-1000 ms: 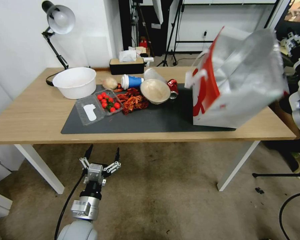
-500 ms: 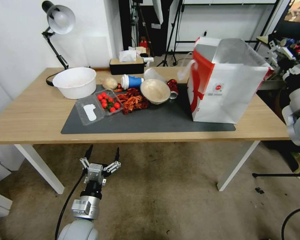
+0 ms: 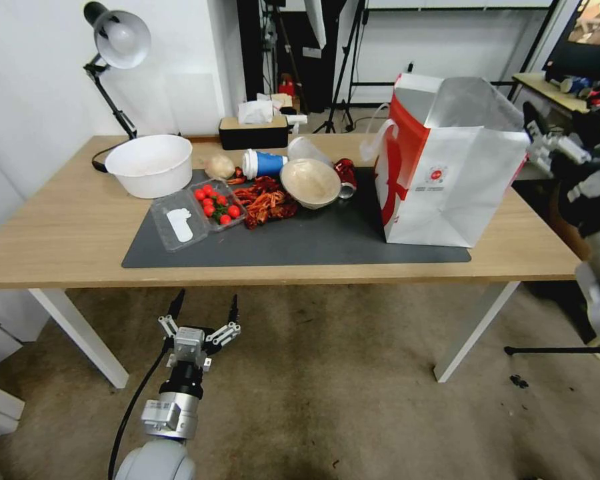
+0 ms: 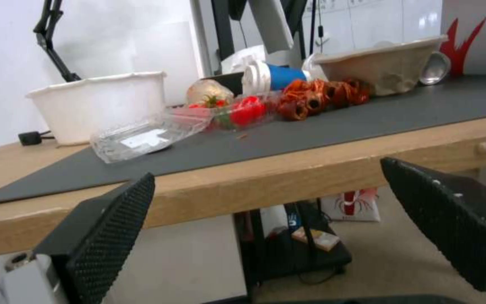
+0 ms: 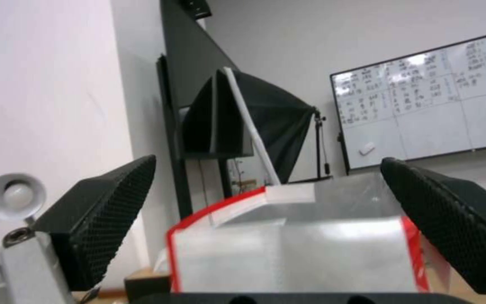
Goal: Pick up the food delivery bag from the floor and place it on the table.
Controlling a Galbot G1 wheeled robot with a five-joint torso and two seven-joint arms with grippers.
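Head view: the food delivery bag (image 3: 447, 180) stands upright at the right of the frame on the desk (image 3: 67, 227), its base partly on the dark grey mat (image 3: 300, 243) and partly on the bare wood. Its mouth gapes open, showing foil lining. The right gripper (image 3: 547, 143) sits at the right edge, just beside the bag's top rim and apart from it, fingers spread and empty. The left gripper (image 3: 203, 313) hangs low at the lower left, over the floor (image 3: 340, 400), fingers open and idle.

Left wrist view: the two dark fingers (image 4: 108, 236) stand wide apart below the desk edge, nothing between them.

Right wrist view: the bag's open top (image 5: 299, 249) lies in the lower middle, between the spread fingers (image 5: 99, 215) but beyond them, untouched.

Judging from this, the bag is placed and released; only drawing the right arm clear seems left.
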